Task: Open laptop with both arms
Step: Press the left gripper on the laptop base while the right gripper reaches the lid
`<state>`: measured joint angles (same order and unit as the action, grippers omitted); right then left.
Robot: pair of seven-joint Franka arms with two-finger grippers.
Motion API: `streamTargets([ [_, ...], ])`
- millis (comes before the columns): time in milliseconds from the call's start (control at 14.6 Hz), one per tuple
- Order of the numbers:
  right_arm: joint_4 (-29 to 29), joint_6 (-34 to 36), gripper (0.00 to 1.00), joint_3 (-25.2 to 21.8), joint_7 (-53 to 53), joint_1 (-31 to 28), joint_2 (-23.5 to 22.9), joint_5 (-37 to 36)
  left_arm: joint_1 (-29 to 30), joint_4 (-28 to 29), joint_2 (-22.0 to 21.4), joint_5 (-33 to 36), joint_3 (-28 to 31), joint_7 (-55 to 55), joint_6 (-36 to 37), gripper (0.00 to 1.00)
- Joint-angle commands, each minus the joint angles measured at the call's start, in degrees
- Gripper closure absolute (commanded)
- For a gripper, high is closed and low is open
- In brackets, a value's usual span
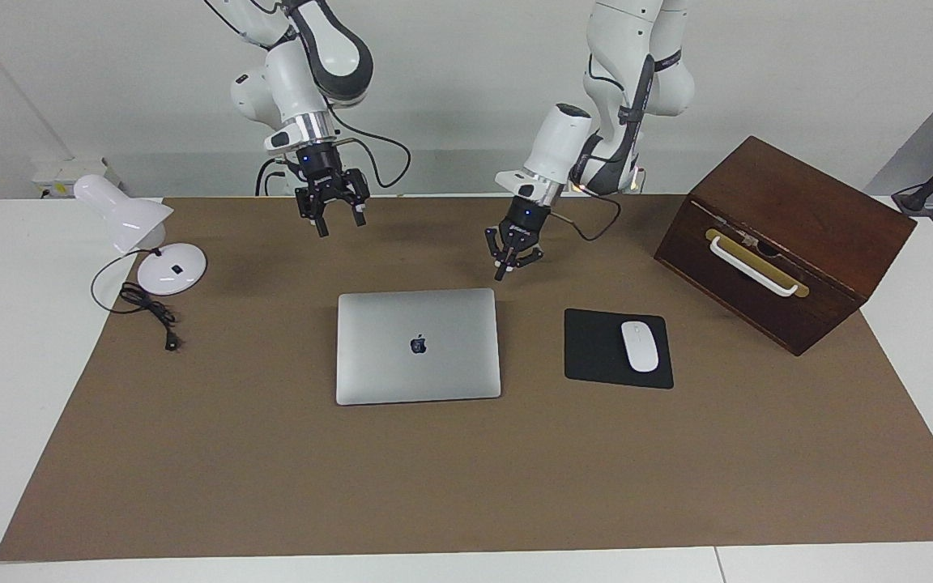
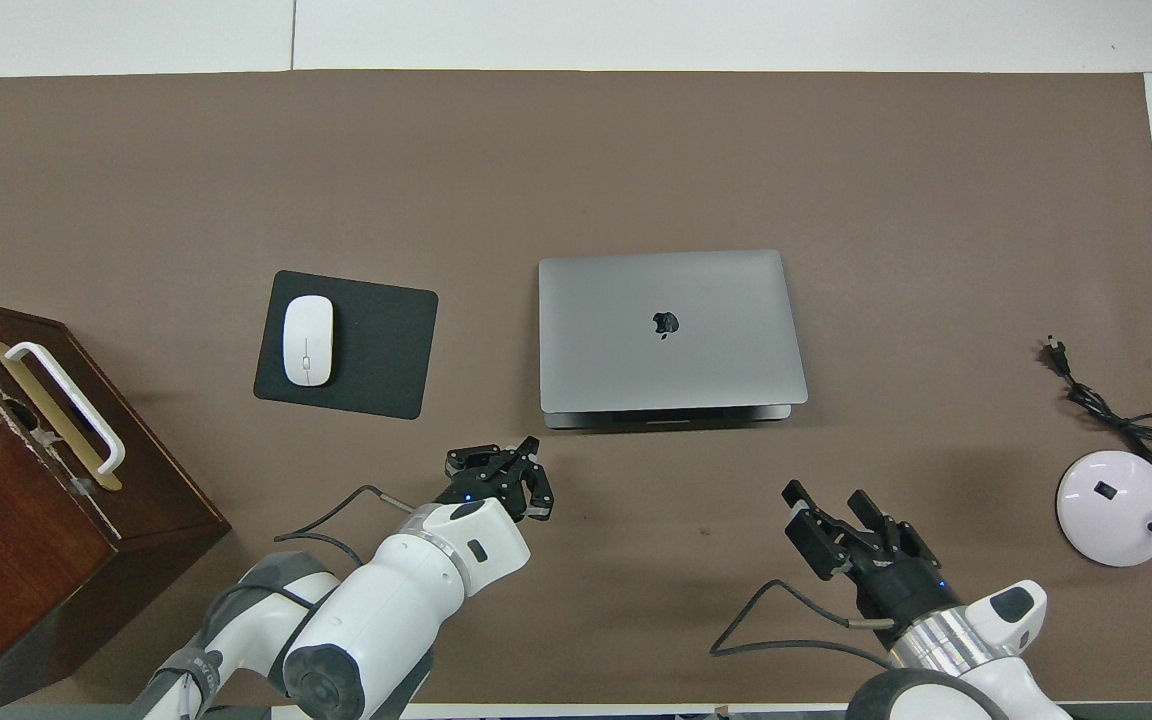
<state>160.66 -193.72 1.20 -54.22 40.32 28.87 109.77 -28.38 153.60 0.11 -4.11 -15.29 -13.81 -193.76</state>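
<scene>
Laptop (image 1: 418, 346) shut, flat mid-worktop (image 1: 272, 486), lid untouched. Approach step: my left gripper (image 1: 513, 257) hangs just off its robot-side corner, right gripper (image 1: 332, 207) higher; only the right jaws parted (nothing held). Next: pin base, lift lid edge.

Closed laptop (image 2: 671, 330) lies mid-mat, left end effector (image 2: 501, 470) and right end effector (image 2: 836, 515) hovering apart from it.

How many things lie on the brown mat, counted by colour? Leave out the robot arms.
Silver-grey: 1, the laptop
Black: 1, the mouse pad
White: 2, the mouse and the desk lamp
Dark brown: 1, the wooden box
Total: 5
</scene>
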Motion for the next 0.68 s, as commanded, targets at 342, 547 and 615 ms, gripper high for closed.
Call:
streamTargets([
  [342,-5.5,8.0,0.00,0.8,-1.3,-1.3,-6.2,24.5,-0.8,-1.7,6.1,-0.3,0.5,4.0,-6.7,1.00],
  [547,-6.0,9.9,0.00,0.8,-1.3,-1.6,-8.8,28.4,-0.8,-4.5,8.7,-0.3,0.5,4.8,-6.8,1.00],
  [615,-6.9,9.9,0.00,0.8,-1.3,-1.8,-10.0,28.4,-0.8,-5.0,9.2,-0.3,0.5,4.8,-6.8,1.00],
])
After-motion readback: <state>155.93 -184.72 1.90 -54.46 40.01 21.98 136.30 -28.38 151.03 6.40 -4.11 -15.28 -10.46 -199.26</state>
